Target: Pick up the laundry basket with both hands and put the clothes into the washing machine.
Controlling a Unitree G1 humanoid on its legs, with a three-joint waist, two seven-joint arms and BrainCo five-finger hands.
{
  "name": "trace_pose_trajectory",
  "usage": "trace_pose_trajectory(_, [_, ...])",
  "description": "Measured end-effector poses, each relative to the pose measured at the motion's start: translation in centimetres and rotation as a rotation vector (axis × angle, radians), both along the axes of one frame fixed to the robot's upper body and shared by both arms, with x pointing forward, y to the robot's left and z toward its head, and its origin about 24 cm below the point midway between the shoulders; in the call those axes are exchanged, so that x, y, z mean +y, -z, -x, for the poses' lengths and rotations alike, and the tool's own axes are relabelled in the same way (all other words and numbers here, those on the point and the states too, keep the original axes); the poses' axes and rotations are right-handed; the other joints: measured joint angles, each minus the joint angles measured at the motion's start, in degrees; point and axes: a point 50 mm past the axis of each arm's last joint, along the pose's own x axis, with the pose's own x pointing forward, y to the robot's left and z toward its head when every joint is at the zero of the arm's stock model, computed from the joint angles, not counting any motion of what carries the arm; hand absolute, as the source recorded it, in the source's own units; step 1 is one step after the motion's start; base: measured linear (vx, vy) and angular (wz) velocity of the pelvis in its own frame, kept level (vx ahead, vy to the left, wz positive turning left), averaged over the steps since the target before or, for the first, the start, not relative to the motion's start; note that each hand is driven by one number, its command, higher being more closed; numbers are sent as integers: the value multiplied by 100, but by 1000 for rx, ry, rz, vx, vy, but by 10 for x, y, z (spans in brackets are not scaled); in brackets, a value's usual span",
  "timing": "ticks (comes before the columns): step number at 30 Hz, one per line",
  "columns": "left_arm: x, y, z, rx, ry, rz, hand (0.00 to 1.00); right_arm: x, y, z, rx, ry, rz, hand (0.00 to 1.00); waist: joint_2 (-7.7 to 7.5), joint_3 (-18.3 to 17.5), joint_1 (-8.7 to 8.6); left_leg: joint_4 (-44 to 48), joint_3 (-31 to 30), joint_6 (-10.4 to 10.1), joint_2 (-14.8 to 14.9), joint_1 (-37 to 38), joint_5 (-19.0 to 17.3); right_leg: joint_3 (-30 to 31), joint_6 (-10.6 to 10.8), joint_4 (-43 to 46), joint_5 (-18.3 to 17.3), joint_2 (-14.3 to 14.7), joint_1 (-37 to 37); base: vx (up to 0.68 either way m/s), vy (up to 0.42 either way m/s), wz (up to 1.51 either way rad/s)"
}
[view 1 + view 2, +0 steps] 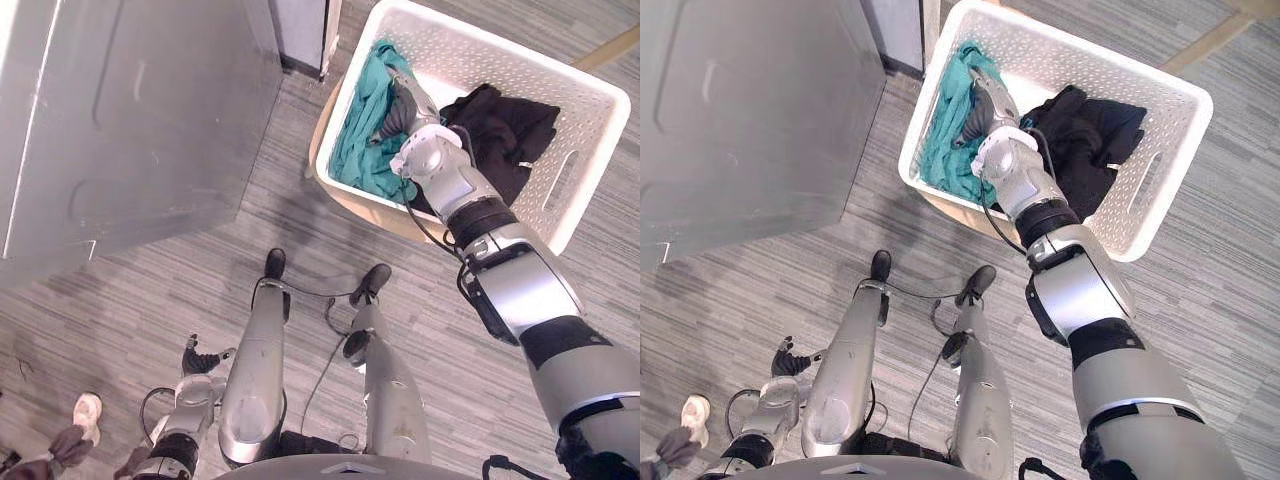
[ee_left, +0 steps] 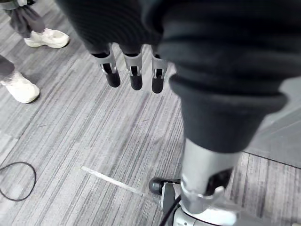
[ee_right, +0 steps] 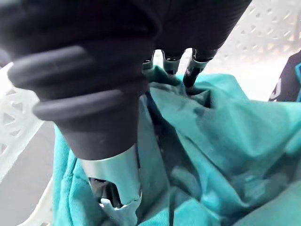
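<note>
Upper left of the left eye view: large grey washing machine, side panel toward the camera, standing on the grey striped floor. Lower left corner: a person's white shoe; the left wrist view shows two such shoes on the floor. Just right of it, low in the frame, the left robot hand hangs beside the body over bare floor; in its wrist view the fingers are straight and apart, pointing down, holding nothing and touching nothing. Upper right: white perforated laundry basket, set well apart from the left robot hand, with a slot handle in its right wall. Inside, a teal garment is bunched in the left half. The right robot hand reaches down into the basket and presses into this teal cloth; its fingers are spread, so it is not closed on the cloth. A black garment lies in the right half, beside the right wrist.
</note>
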Motion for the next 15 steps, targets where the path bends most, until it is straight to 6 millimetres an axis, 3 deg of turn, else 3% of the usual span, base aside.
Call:
trace_pose_trajectory(6, [-7, -1, -8, -7, -7, 21, 0, -16, -10, -1, -61, 73, -96, 0, 1, 2, 132, 87, -215, -12, -47, -501, 66, -150, 17, 24, 12, -5, -340, -20, 41, 11])
trace_pose_trajectory(7, [-11, -1, -9, -9, 0, 22, 0, -21, -10, -1, -66, 91, -113, 100, 2, 2, 152, 92, -244, -16, -53, -566, 76, -154, 17, 30, 11, -8, -390, -13, 36, 7])
trace_pose_trajectory(15, [-15, -6, -17, -44, -12, 48, 0, -36, -20, 1, -131, 147, -32, 100, 43, 23, 287, 88, -358, -39, -38, -787, 131, -187, 88, 238, -77, -16, -665, -12, 28, 0])
